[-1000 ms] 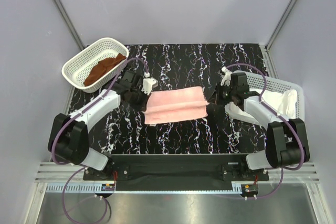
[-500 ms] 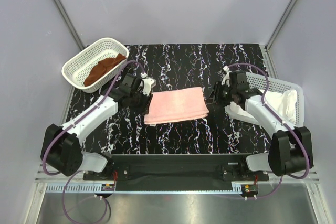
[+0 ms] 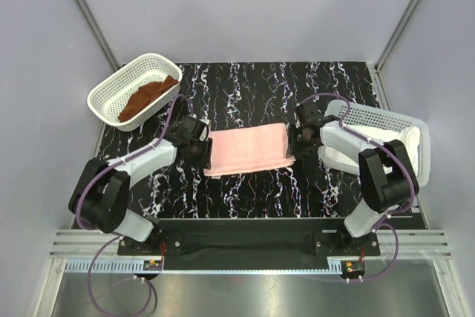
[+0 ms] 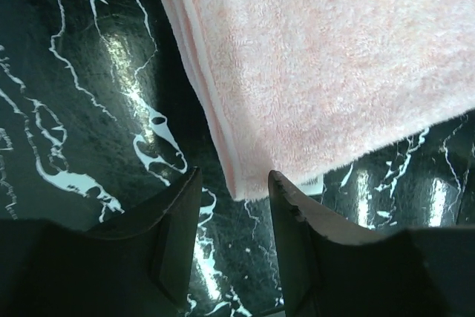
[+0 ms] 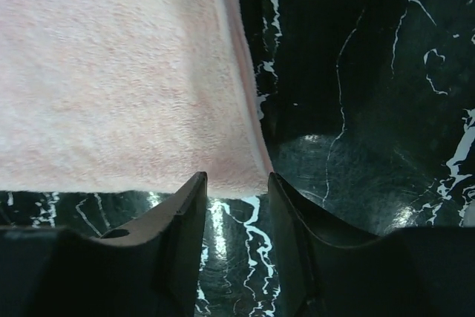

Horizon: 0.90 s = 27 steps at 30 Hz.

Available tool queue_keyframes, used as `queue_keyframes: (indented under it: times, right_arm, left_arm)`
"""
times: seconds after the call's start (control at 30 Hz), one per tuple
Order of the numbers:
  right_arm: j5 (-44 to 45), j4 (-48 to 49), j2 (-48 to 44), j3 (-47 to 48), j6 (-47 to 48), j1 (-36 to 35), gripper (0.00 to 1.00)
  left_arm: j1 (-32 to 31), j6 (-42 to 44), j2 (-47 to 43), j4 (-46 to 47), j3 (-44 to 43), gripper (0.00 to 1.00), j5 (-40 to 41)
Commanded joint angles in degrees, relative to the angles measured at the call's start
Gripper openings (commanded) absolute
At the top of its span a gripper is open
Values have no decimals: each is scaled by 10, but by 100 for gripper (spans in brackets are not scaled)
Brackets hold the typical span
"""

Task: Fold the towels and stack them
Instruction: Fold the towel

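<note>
Both arms have released the pink towel [image 3: 249,148] and drawn in at its ends. It lies folded mid-worktop [image 3: 245,87] between the left gripper [image 3: 202,151] and the right gripper [image 3: 297,139].

Left wrist: jaws spread, towel corner at their tips, unpinched.

Right wrist: likewise.

This fold seems unfinished. Next calls for gripping the pink towel's near corners.

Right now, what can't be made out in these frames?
- Cream-white towel: top view, partly hidden by the right arm and basket wall; fold unclear.
- Rust-brown towel: top view, too small to judge its folds.
- Pink towel: wrist views crop it at the frame edges.
</note>
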<state>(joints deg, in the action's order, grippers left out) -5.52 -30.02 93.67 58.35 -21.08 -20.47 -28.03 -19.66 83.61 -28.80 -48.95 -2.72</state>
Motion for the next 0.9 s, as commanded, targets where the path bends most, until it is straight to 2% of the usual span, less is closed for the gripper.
queue_keyframes:
  times: [0.0, 0.17, 0.2, 0.27, 0.3, 0.4, 0.43, 0.5, 0.73, 0.87]
  right_arm:
    - [65, -27, 13, 22, -5, -9, 46]
    - [52, 1, 16, -4, -4, -11, 45]
    - [40, 4, 16, -6, -5, -11, 43]
    - [35, 7, 16, -8, -8, -11, 41]
    - [31, 7, 14, -6, -9, -11, 36]
    - [24, 1, 4, 2, -8, -11, 21]
    - [21, -4, 1, 5, -5, -11, 10]
    - [17, -15, -7, 16, -3, -11, 1]
    - [-1, -64, -56, 32, 6, -11, 0]
    - [-18, -50, -59, 1, 3, -11, 0]
  left_arm:
    - [0, -42, 15, 75, 7, 44, -5]
    - [-1, -33, 35, 62, 5, 38, 25]
    - [-1, -33, 35, 64, 6, 32, 25]
    - [-1, -33, 31, 64, 3, 25, 25]
    - [0, -32, 32, 61, 1, 13, 25]
    - [-1, -24, 30, 45, -15, 0, 22]
    - [-1, -21, 27, 30, -19, 0, 24]
    - [-1, -18, 20, 17, -32, 0, 25]
    - [-1, -22, -61, -38, -43, 0, 25]
    - [-1, -33, -80, -27, -9, 0, 0]
